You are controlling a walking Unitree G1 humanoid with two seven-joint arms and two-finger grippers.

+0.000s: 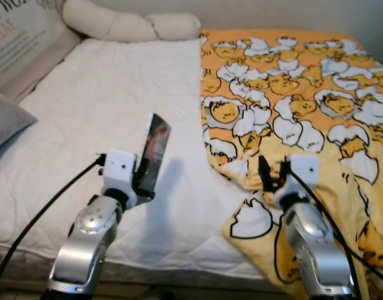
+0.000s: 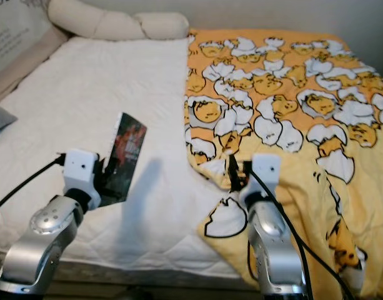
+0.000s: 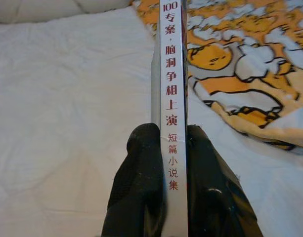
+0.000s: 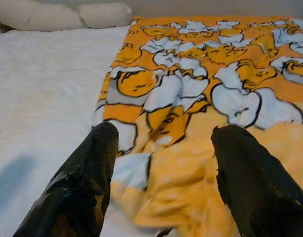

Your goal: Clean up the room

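Bed with white quilted mattress cover [image 1: 97, 119], seen from the foot end, spanning nearly the whole width of the head views. Long cream bolster pillow [image 1: 132, 25] lying across the head of the bed against a pale wall. Grey cushion [image 1: 4, 122] at the robot's far left edge, with a light printed pillow bearing dark lettering [image 1: 19, 37] behind it. Yellow blanket printed with white and orange egg figures [image 1: 291, 106] covering the robot's right half of the bed, its near corner rumpled and hanging over the front edge. Left gripper [image 3: 167, 163] raised above the bare white cover, fingers [image 3: 139, 182] clamped on the lower end of a thin book [image 1: 155, 153], held upright and slightly tilted, dark cover facing the robot's right; spine in the left wrist view white with red Chinese characters; shadow of the book cast on the cover just beside it. Right gripper [image 4: 166, 148] held low over the rumpled near corner of the blanket, fingers [image 4: 87, 173] spread apart with nothing between them, blanket folds lying directly beneath. Black cables trailing from both silver forearms.
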